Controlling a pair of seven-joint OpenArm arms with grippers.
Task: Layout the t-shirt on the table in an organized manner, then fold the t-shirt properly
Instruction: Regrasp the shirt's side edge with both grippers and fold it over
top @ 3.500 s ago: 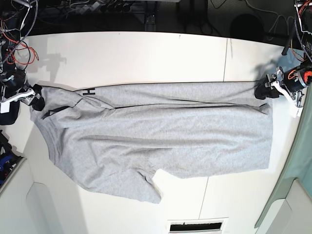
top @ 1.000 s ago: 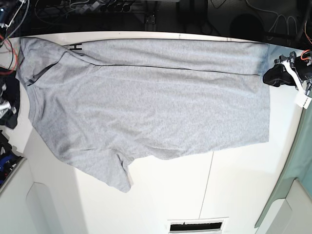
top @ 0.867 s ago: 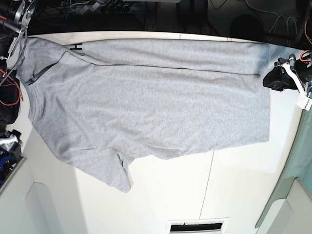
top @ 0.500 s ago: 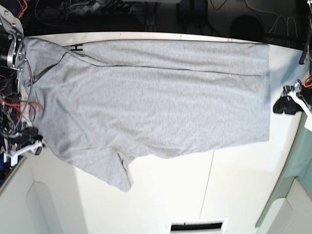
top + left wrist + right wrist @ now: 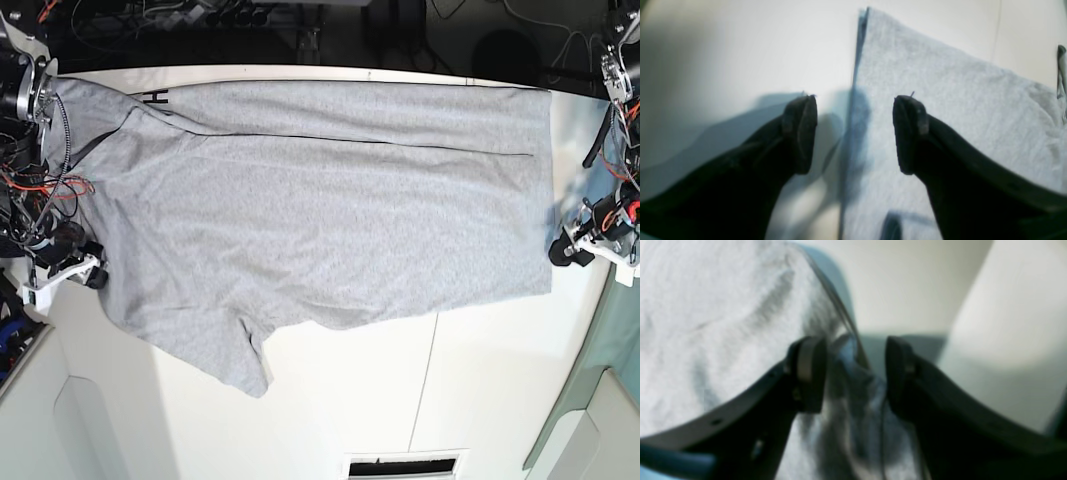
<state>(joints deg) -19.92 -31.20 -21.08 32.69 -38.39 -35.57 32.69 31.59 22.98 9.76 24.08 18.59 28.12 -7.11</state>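
The light grey t-shirt (image 5: 320,200) lies spread across the white table (image 5: 400,400), with black lettering (image 5: 155,96) at the far left and one sleeve (image 5: 235,350) pointing toward the front. My left gripper (image 5: 562,252) sits at the shirt's near right corner. In the left wrist view it (image 5: 855,133) is open, straddling the hem edge of the flat t-shirt (image 5: 940,100) with nothing held. My right gripper (image 5: 92,275) is at the shirt's left edge. In the right wrist view it (image 5: 853,376) stands open, with a raised fold of the t-shirt (image 5: 706,306) between its fingers.
Cables and electronics (image 5: 30,170) crowd the table's left side, and more wiring runs along the dark far edge (image 5: 250,20). A vent slot (image 5: 405,465) sits at the front. A pale green panel (image 5: 615,350) borders the right. A thin seam (image 5: 425,380) crosses the tabletop.
My left gripper has moved from the shirt's far right corner down toward its near right corner. The right gripper has come down the left side to the shirt's edge. The shirt has moved toward the table's far edge.
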